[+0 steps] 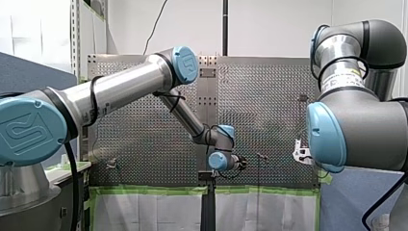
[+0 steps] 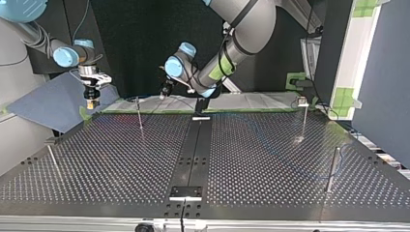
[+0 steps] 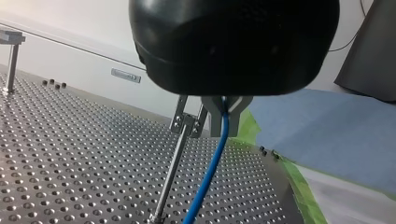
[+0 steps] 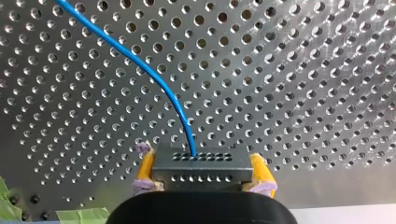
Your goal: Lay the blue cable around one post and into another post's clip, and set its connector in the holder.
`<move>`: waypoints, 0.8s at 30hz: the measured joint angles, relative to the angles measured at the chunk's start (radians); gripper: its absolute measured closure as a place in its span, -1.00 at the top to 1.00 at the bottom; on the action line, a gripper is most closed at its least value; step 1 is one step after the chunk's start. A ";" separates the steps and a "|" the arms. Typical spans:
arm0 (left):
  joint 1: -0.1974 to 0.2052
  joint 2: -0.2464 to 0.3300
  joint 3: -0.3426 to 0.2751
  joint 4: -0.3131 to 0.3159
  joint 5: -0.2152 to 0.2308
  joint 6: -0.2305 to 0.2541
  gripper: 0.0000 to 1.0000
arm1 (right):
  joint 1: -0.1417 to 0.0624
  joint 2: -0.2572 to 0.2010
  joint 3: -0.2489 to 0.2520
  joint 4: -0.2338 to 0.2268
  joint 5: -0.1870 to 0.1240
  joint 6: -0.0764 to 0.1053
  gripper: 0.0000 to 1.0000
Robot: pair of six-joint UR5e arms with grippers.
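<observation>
In the left wrist view my left gripper (image 3: pixel 224 116) has its metal fingers shut on the blue cable (image 3: pixel 210 168), which hangs down toward the perforated table. A thin post with a clip (image 3: pixel 186 125) stands right beside those fingers. In the right wrist view my right gripper (image 4: pixel 201 175) is shut on the dark connector (image 4: pixel 201 167) between its yellow pads, and the blue cable (image 4: pixel 154 77) leaves the connector's face over the table. In the top view my right gripper (image 2: pixel 92 99) hangs at the far left corner. My left gripper (image 2: pixel 166 93) is near a post (image 2: pixel 139 115).
More thin posts stand on the table (image 2: pixel 270 164) in the top view: one at the right rear (image 2: pixel 303 118), one at the right (image 2: pixel 332 169), one at the left (image 2: pixel 53 160). A black strip (image 2: pixel 193 150) runs down the middle to a small fixture (image 2: pixel 185 194). Blue cloth (image 2: pixel 53 104) lies beyond the left corner.
</observation>
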 joint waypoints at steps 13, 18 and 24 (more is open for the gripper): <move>0.008 -0.001 0.004 -0.017 0.008 0.005 -1.00 | -0.010 0.000 -0.001 0.000 0.019 0.015 -1.00; -0.001 0.000 0.004 -0.049 0.009 0.036 -1.00 | -0.012 0.001 0.000 0.004 0.028 0.014 -1.00; -0.020 0.001 0.004 -0.100 0.002 0.086 -1.00 | -0.013 0.001 0.000 0.007 0.044 0.004 -1.00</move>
